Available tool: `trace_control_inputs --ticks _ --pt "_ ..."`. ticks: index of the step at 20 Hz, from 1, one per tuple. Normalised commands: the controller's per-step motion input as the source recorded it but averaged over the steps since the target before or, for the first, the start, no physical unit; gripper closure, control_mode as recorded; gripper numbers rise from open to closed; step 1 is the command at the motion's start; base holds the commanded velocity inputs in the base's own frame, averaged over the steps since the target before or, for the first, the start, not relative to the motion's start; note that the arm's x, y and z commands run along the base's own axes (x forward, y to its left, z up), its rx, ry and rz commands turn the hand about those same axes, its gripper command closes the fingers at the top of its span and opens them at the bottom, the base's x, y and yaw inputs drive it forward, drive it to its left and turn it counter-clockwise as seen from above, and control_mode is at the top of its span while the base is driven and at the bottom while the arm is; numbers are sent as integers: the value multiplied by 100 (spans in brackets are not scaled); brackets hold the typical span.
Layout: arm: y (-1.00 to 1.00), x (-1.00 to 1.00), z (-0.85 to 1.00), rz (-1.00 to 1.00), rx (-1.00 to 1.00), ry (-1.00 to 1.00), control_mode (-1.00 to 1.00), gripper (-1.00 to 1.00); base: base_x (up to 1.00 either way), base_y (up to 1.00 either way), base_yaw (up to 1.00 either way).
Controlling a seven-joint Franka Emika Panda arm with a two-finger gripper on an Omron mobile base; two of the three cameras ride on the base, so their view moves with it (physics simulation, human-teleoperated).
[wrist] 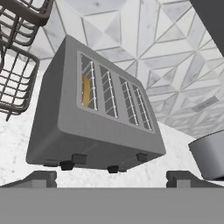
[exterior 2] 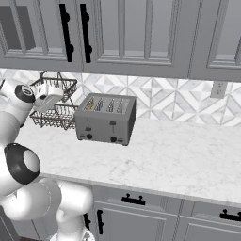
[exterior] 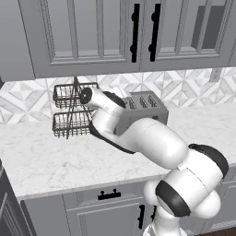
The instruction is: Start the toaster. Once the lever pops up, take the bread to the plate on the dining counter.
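Gripper (wrist: pixel 111 176) spread wide and empty, hovering above and in front of the toaster (wrist: pixel 98 116) on the marble worktop; levers low on the near face, just ahead of the fingertips; bread (wrist: pixel 86 91) down in the leftmost slot, long side running front to back

Fingertips (wrist: pixel 41 177) spread wide, toaster (wrist: pixel 94 118) dead ahead, bread (wrist: pixel 86 91) glowing in the slot nearest the wire rack (wrist: pixel 17 65).

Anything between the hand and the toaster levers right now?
Nothing visible. In the hand view the open hand looks straight at the toaster, whose front levers face it across bare counter. The wire rack stands off to the side, out of the path.
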Motion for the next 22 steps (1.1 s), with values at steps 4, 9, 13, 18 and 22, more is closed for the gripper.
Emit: trace_control_inputs --ticks 4,9,13,18,22 --pt "0 0 0 0 0 0 -100 -100 0 0 0" --pt "0 0 0 0 0 0 -100 -100 0 0 0" --pt "0 0 0 0 0 0 -100 -100 0 0 0" --pt "0 0 0 0 0 0 -100 -100 0 0 0" --pt "0 0 0 0 0 0 -100 -100 0 0 0"
